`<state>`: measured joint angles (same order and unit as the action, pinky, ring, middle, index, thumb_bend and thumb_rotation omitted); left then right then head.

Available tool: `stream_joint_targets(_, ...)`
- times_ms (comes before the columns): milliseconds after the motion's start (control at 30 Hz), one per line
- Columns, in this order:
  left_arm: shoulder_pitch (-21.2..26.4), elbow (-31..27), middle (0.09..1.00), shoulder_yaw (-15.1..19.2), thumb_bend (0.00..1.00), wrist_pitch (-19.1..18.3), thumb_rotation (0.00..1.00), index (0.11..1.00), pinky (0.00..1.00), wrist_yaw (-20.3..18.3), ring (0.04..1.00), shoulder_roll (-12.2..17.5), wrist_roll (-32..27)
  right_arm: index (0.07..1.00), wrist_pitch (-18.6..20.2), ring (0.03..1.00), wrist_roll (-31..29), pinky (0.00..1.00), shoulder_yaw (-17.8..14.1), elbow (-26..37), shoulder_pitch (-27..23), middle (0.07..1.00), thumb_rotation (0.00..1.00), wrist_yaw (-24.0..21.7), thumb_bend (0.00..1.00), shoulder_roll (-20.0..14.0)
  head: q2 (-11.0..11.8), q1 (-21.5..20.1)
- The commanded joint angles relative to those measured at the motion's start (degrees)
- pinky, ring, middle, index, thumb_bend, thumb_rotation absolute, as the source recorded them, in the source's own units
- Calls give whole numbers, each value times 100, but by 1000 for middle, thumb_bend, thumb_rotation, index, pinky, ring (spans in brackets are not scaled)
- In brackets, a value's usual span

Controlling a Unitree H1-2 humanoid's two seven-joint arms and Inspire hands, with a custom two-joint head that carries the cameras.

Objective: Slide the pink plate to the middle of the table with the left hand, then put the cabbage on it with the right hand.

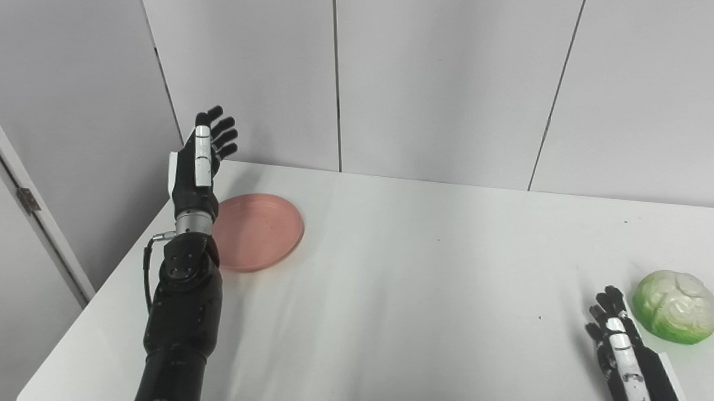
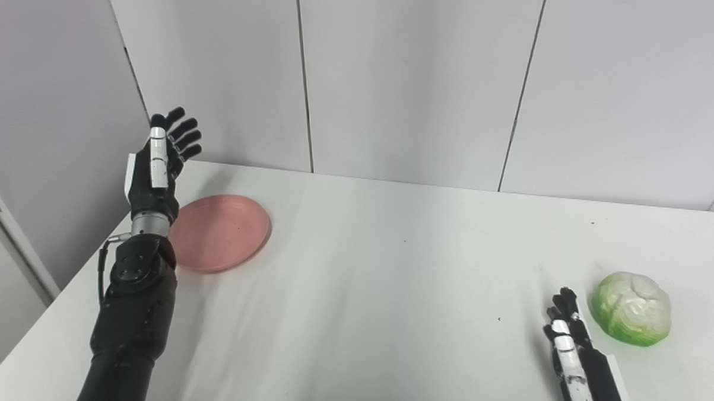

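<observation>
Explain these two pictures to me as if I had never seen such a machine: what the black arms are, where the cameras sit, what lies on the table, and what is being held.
This is a humanoid robot at a white table. Both pictures come from two cameras side by side on its head, so they show the same scene from slightly different spots. The black arms entering from the bottom edge are its own. The left hand is raised beside a round, flat pink plate, fingers apart, holding nothing. The right hand is low at the near right edge, next to a pale green and white cabbage but not gripping it. Nothing is held yet; the plate lies far to the left, not in the middle.
</observation>
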<state>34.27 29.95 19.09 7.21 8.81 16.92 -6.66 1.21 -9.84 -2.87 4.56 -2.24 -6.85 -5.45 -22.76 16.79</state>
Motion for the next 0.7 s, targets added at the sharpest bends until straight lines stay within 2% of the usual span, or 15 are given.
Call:
stream_joint_targets(0, 343, 199, 754, 14, 710, 341, 1000, 767, 784, 84, 752, 341, 103, 1000, -223, 1000, -32, 1000, -26, 139, -103, 1000, 861, -28, 531, -6, 13, 24)
stream_joint_targets(200, 417, 1179, 757, -46, 683, 887, 1000, 770, 788, 197, 757, 675, 228, 1000, -101, 1000, -183, 1000, -41, 242, -59, 1000, 853, -72, 510, -22, 122, 84)
stream_joint_targets(333, 356, 1445, 769, -74, 677, 989, 1000, 775, 827, 207, 777, 736, 203, 1000, -67, 1000, -149, 1000, -28, 330, -15, 1000, 861, -60, 514, -51, 76, 102)
stream_joint_targets(400, 320, 1549, 770, -94, 675, 1044, 1000, 775, 801, 214, 778, 757, 211, 1000, 65, 1000, -120, 1000, -15, 451, 17, 1000, 870, -30, 509, -60, 53, 95)
stream_joint_targets(467, 295, 1685, 768, -125, 685, 1138, 1000, 776, 777, 268, 773, 765, 253, 1000, 208, 1000, -131, 1000, -3, 589, 71, 1000, 872, -20, 520, -66, 241, 24)
stream_joint_targets(500, 289, 1733, 767, -147, 682, 1140, 1000, 776, 767, 299, 771, 762, 281, 1000, 214, 1000, -148, 1000, -15, 620, 83, 1000, 872, -4, 515, -46, 260, -32)
stream_joint_targets(600, 322, 1809, 782, -117, 693, 1130, 1000, 787, 773, 256, 789, 693, 119, 1000, 186, 1000, -249, 1000, -55, 632, 83, 1000, 875, -18, 480, -29, 165, -39)
stream_joint_targets(667, 339, 1842, 783, -98, 702, 1160, 1000, 787, 785, 199, 793, 670, 14, 1000, 341, 1000, -321, 1000, -72, 717, 102, 1000, 883, -20, 463, -55, 126, -57)
